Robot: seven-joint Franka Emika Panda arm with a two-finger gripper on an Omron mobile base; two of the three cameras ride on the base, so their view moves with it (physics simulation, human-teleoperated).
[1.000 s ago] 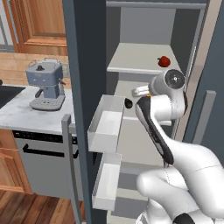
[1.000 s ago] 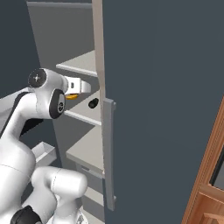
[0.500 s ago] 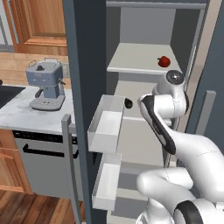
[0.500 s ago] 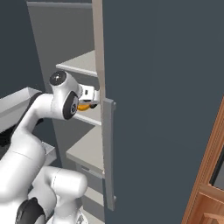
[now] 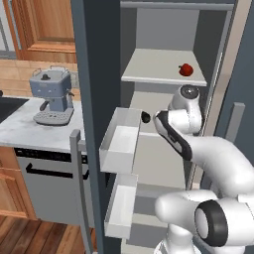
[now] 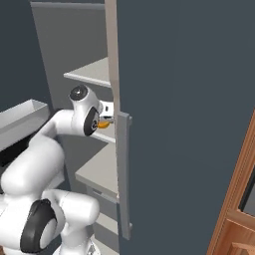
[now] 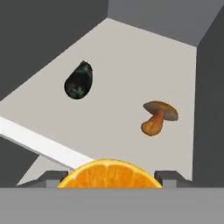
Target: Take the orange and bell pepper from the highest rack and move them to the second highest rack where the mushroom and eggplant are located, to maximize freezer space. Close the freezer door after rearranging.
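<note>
Now we have swung the orange [image 7: 109, 174] in from the door side, over the second rack [image 7: 131, 70]. The gripper [image 7: 109, 177] grips it, with eggplant [image 7: 78, 80] and mushroom [image 7: 158, 116] ahead; the pepper [image 5: 185, 70] remains above.

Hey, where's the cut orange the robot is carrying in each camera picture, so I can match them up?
Left base view: I can't make it out here.
Right base view: the round orange fruit peeks out beside the white wrist, just left of the grey freezer door's edge.
Hand view: bottom centre, between the fingertips.
Shared landmark: the pale second-highest shelf.
</note>
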